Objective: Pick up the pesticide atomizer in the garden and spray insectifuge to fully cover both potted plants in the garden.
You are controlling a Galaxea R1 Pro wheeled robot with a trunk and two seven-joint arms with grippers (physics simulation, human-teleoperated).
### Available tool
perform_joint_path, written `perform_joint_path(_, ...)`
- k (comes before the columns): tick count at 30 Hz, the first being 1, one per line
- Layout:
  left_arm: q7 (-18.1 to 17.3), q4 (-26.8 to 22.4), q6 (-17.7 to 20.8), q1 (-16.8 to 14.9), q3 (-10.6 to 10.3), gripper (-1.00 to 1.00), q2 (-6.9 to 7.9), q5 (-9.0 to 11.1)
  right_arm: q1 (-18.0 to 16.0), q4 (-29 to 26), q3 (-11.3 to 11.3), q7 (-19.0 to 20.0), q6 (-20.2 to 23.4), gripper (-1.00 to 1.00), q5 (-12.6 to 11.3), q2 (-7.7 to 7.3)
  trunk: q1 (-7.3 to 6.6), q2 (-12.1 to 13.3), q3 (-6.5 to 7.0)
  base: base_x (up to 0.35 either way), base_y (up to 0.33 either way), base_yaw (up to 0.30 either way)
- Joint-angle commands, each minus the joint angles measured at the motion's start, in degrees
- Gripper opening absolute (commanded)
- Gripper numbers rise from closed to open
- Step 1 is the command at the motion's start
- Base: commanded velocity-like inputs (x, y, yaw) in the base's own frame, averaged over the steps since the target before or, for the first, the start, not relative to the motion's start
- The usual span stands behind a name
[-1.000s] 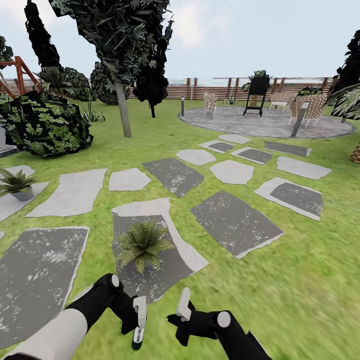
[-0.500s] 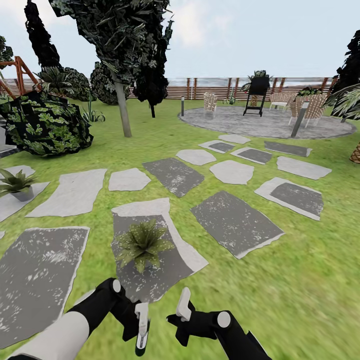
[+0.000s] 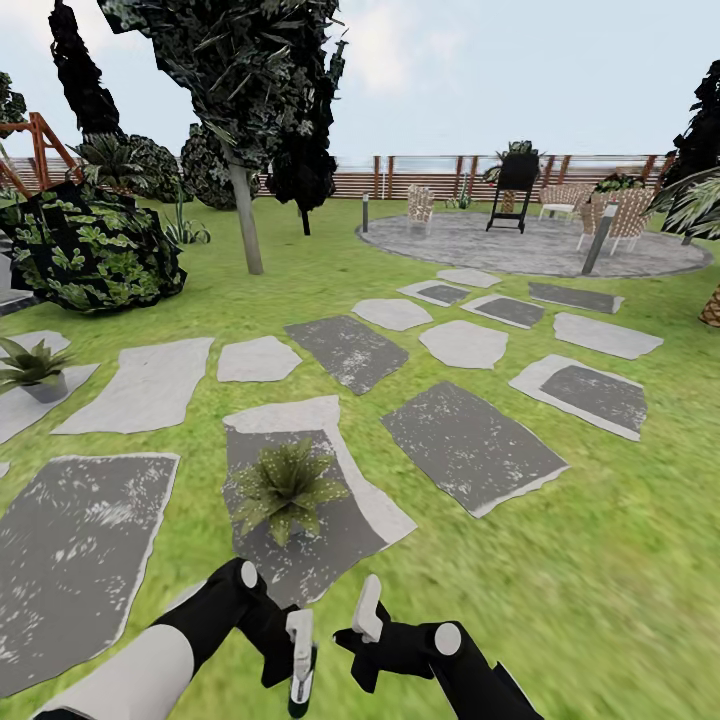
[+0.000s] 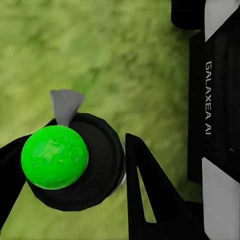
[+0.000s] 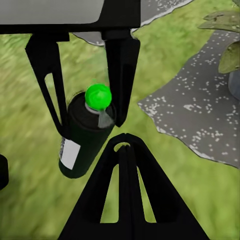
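The pesticide atomizer (image 3: 299,690) is a dark can with a white label, and in the wrist views it shows a bright green cap (image 4: 55,156) (image 5: 88,134). My left gripper (image 3: 298,660) (image 5: 90,125) is shut on it, low over the grass and close to my right gripper (image 3: 367,600). The right gripper (image 5: 125,139) is shut with nothing in it. One potted plant (image 3: 286,488) sits on a dark stepping stone just ahead of the grippers; its leaves (image 5: 226,37) also show. The other potted plant (image 3: 34,366) stands on a pale stone at far left.
Grey and pale stepping stones (image 3: 470,445) cross the lawn. A big striped broad-leaved shrub (image 3: 90,250) and a tree trunk (image 3: 246,232) stand at the left. Farther off are a round paved patio (image 3: 470,245) with chairs, a black grill (image 3: 515,185) and a slatted fence (image 3: 430,182).
My left gripper has carried the atomizer to the right and slightly lower, closer to the right gripper. The right arm and the plants have stayed put.
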Motion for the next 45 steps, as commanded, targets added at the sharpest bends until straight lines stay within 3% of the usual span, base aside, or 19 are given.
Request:
perform_joint_path(1,-0.01,-0.09,-0.04,-0.02,-0.03,-1.0,-0.27,-0.24,-0.02,-0.05,-0.06,0.05,-0.38,-1.0,0.6,0.02,-0.01,-0.02,-0.05,0.0,0.0,0.0)
perform_joint_path(12,0.37,-0.12,-0.02,-0.02,0.05,-1.0,-1.75,-0.15,-0.02,-0.05,-0.07,0.05,-0.38,-1.0,0.6,0.02,-0.01,-0.02,-0.05,0.0,0.0,0.0)
perform_joint_path(45,0.15,-0.04,-3.09,-0.02,0.84,-1.0,-2.45,0.7,-0.02,0.04,-0.14,0.05,-0.47,-1.0,0.69,-0.05,-0.01,-0.02,-0.05,0.0,0.0,0.0)
